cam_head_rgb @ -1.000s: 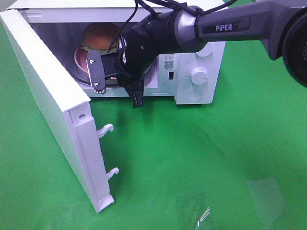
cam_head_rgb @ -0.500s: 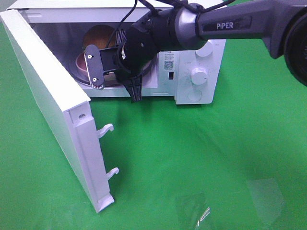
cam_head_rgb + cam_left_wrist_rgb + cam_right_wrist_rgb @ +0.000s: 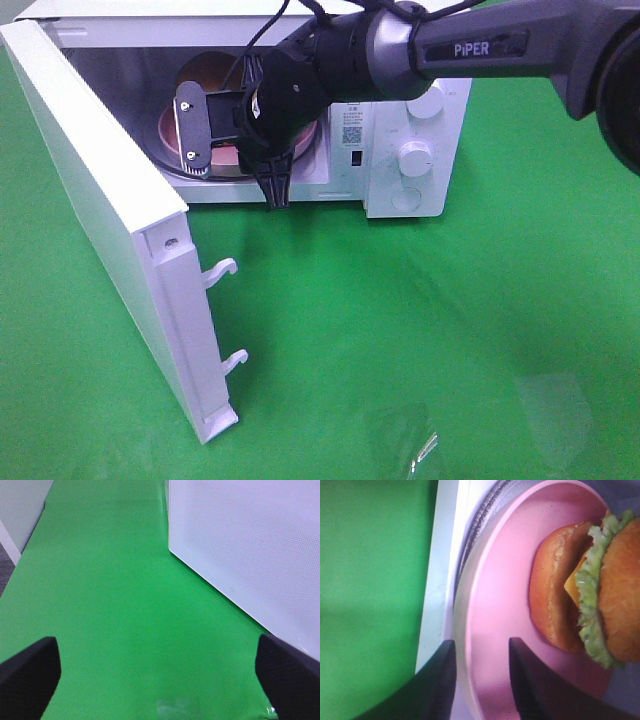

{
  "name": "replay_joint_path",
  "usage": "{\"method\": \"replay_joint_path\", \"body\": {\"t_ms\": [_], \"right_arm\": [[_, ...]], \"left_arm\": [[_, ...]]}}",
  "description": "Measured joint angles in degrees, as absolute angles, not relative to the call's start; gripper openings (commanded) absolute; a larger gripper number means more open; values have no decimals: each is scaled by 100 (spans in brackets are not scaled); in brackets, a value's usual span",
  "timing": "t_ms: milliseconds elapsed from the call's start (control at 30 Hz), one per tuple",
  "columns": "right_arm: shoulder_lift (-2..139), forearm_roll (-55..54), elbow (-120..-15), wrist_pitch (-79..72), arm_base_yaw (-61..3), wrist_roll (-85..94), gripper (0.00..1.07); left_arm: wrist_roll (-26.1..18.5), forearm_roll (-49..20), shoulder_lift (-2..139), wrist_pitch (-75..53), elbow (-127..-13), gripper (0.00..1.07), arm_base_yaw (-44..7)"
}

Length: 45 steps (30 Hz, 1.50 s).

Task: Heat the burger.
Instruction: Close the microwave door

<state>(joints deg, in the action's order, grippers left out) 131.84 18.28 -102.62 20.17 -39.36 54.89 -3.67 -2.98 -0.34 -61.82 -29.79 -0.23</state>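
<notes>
The burger, with a golden-brown bun and green lettuce edge, sits on a pink round plate. My right gripper is partly open at the plate's near rim. In the high view the right gripper reaches into the open white microwave. There the plate and the burger are inside the cavity, largely hidden by the wrist. The plate rests on the glass turntable. My left gripper is open and empty over the green cloth, out of the high view.
The microwave door stands swung open at the left, with two latch hooks sticking out. Its perforated white face shows in the left wrist view. Two knobs are on the control panel. A green cloth covers the table.
My right gripper has moved deeper into the microwave, up and to the left. The door has not moved.
</notes>
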Motion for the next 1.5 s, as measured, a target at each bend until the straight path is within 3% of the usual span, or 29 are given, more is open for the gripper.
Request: {"method": "replay_joint_path", "body": {"t_ms": [300, 600, 1000, 1267, 1500], "right_arm": [[12840, 1816, -9677, 1914, -3936, 5489, 38], [12353, 1759, -9076, 1662, -3936, 5489, 53], [11665, 1759, -8268, 1581, -3936, 5472, 59], [11127, 1759, -7781, 1599, -3850, 4744, 75], [10565, 1759, -7385, 1874, -3730, 3472, 77]], "left_arm": [[-367, -298, -34, -6182, -2979, 98, -23], [-367, -298, -34, -6182, -2979, 98, -23], [-367, -298, -34, -6182, -2979, 98, -23], [-367, -298, -34, -6182, -2979, 98, -23], [-367, -298, -34, -6182, -2979, 98, -23]]}}
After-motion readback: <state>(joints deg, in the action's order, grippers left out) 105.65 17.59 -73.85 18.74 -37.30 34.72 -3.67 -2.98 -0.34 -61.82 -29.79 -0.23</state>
